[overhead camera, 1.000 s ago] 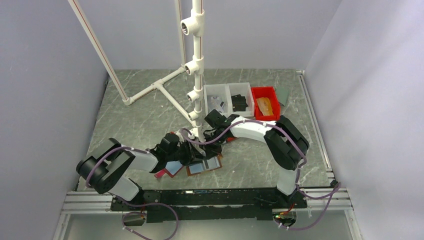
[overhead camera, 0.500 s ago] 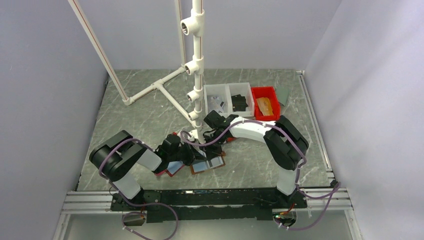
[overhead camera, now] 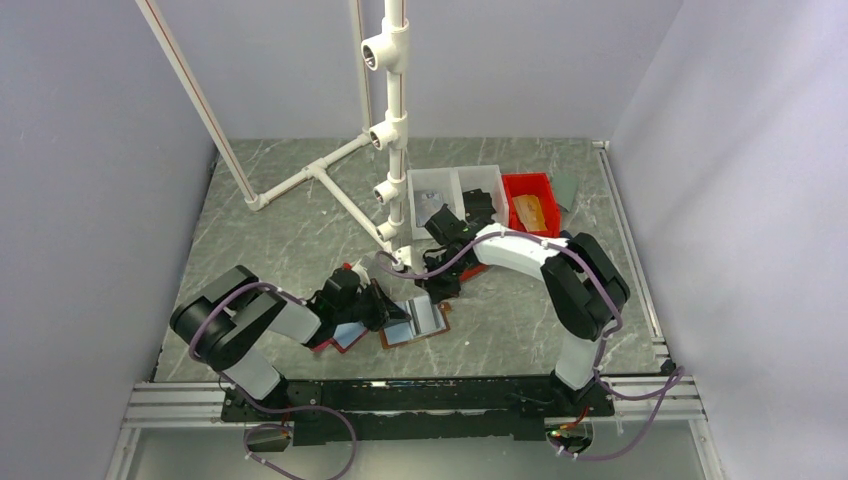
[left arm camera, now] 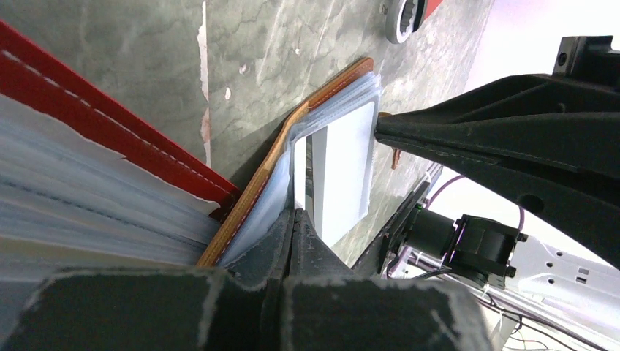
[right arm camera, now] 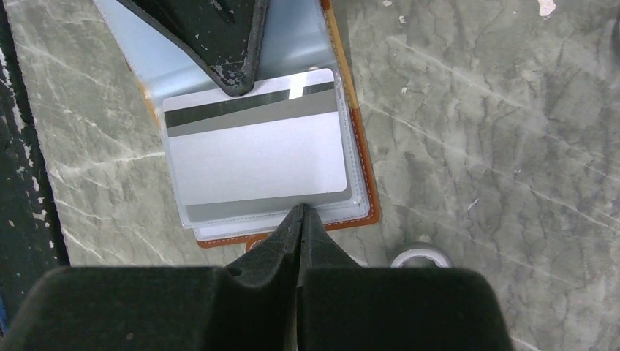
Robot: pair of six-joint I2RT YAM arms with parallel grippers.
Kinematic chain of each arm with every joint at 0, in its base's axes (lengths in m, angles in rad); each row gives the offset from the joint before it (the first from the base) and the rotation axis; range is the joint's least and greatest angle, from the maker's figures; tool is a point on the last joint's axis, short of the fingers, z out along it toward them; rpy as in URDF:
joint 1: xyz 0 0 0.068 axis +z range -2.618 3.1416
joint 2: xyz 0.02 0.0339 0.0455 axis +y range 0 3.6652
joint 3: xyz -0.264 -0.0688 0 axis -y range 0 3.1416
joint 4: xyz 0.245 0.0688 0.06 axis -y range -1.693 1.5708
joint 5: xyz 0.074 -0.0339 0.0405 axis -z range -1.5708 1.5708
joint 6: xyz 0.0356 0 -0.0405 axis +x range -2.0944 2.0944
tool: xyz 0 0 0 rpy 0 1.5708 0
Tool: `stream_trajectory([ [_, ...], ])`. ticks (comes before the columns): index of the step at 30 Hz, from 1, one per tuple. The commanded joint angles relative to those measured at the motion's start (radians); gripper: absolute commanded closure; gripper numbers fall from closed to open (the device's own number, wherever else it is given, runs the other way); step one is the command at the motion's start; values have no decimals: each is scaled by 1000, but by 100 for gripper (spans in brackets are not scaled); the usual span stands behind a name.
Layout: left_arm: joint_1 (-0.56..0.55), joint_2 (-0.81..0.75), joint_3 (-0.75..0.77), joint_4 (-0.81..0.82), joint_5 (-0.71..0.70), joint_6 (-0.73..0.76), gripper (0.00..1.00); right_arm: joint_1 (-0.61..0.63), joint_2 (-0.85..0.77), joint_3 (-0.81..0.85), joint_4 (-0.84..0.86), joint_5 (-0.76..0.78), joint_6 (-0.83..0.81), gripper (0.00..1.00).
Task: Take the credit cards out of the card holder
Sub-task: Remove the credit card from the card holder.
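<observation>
**Tan card holder, open on table; card not yet drawn**

Tan-edged card holder [right arm camera: 368, 186]: lies open and flat on the grey marbled table [right arm camera: 475, 110], between the two arms; clear sleeves face up; one silver-white card [right arm camera: 256, 157] with a dark stripe sits fully inside the top sleeve.

Left gripper [left arm camera: 296, 219]: partly spread a second ago, now pressed together; tips rest at the stripe edge of the sleeve; whether a layer of plastic is caught between them cannot be told.

Right gripper [right arm camera: 300, 213]: pressed together then and now; tips sit at the opposite edge of the same sleeve, gripping nothing visible; its arm has shifted back a little, and the holder has not turned with it.

Red holder [left arm camera: 110, 117]: second item with sleeves of its own; just beside the tan cover, seemingly touching it.

Judgement: the left claw's closing looks like a bid to pin or nip the sleeve, so the holder is now braced from both ends; no card is out; the first extraction is barely started, and a slipped pinch would only drag the holder.
</observation>
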Motion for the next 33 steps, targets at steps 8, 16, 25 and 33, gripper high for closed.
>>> stream_trajectory([
  [8, 3, 67, -27, 53, 21, 18, 73, 27, 67, 20, -47, 8, -13, 100],
  [16, 2, 137, -43, 188, 46, -14, 74, 56, 90, 29, -56, -15, -8, 100],
  [25, 15, 189, -84, 323, 50, -19, 100, 90, 113, 37, -66, 2, -8, 100],
  [33, 40, -117, -66, -55, 78, 157, 100, 67, 126, 36, -63, 55, 1, 100],
])
